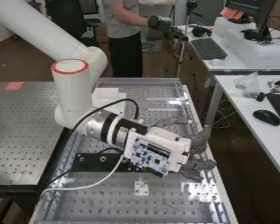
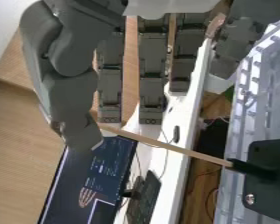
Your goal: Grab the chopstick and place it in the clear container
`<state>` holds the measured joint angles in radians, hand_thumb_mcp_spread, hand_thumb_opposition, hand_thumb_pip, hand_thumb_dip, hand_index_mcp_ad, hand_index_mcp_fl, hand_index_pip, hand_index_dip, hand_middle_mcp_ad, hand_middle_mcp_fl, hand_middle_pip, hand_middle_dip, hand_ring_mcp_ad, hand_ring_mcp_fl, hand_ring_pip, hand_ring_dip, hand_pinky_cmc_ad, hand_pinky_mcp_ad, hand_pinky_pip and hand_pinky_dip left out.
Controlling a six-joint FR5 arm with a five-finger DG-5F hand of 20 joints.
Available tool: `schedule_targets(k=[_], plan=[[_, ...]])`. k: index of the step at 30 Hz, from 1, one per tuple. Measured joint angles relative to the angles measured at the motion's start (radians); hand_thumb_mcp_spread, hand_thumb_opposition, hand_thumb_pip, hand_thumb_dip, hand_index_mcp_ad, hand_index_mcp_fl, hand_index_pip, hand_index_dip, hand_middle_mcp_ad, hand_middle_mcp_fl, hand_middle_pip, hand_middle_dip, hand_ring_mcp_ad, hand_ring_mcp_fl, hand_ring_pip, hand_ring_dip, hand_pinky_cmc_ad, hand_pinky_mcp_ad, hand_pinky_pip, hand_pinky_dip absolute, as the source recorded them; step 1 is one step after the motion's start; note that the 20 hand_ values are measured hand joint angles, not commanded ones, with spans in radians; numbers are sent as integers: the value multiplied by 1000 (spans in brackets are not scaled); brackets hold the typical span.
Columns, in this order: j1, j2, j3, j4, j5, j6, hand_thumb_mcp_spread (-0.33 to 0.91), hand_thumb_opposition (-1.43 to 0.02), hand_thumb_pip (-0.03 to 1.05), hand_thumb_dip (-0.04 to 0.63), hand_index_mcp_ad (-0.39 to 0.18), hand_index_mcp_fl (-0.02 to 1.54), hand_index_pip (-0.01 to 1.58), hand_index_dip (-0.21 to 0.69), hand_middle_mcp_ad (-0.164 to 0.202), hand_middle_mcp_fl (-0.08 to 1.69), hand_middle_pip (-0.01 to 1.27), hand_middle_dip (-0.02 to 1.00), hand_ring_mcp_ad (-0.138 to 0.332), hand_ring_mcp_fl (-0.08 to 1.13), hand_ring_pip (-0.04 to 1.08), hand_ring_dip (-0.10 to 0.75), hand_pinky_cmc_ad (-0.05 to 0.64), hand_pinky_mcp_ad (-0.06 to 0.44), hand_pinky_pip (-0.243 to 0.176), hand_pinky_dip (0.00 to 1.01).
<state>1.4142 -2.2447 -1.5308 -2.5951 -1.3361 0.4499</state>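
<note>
"While the hand (image 1: 198, 164) hangs by the right edge of the worktop (image 1: 190, 212) in the high view, how open is it?"

"Wide. In the wrist view its fingers (image 2: 151, 85) run straight, with the thumb (image 2: 76, 117) out to one side, curled round nothing."

"And the chopstick (image 2: 170, 146)?"

"One end is at the thumb's tip; whether they touch, I can't tell. The other meets a black bracket (image 2: 260, 172) over the perforated worktop, and the stick juts past that worktop's edge."

"Any containers?"

"A clear bag (image 1: 247, 84), crumpled, near the far left corner of the desk (image 1: 238, 102) in the high view. Its contents are too blurred to name."

"What's that near the worktop's far left corner?"

"Something white and flat-topped (image 1: 107, 95). Whether it's a box or holds anything, I can't tell."
</note>
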Motion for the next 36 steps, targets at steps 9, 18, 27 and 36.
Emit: schedule_targets(k=[9, 18, 27, 36], plan=[[3, -7, 6, 2, 19, -1, 576, -819, 408, 340, -202, 759, 483, 389, 63, 901, 126, 784, 82, 363, 101, 379, 403, 297, 0, 138], [5, -9, 10, 3, 28, -8, 607, -834, 367, 340, -239, 813, 473, 389, 63, 937, 127, 784, 80, 396, 101, 408, 403, 295, 0, 141], [4, -12, 22, -6, 32, -16, 634, -833, 360, 340, -246, 859, 435, 389, 59, 958, 131, 784, 68, 426, 112, 412, 386, 297, 12, 148], [2, -17, 32, -8, 39, -21, 709, -944, 353, 318, -307, 1025, 545, 414, 58, 1023, 133, 784, 66, 473, 113, 429, 386, 295, 14, 150]])
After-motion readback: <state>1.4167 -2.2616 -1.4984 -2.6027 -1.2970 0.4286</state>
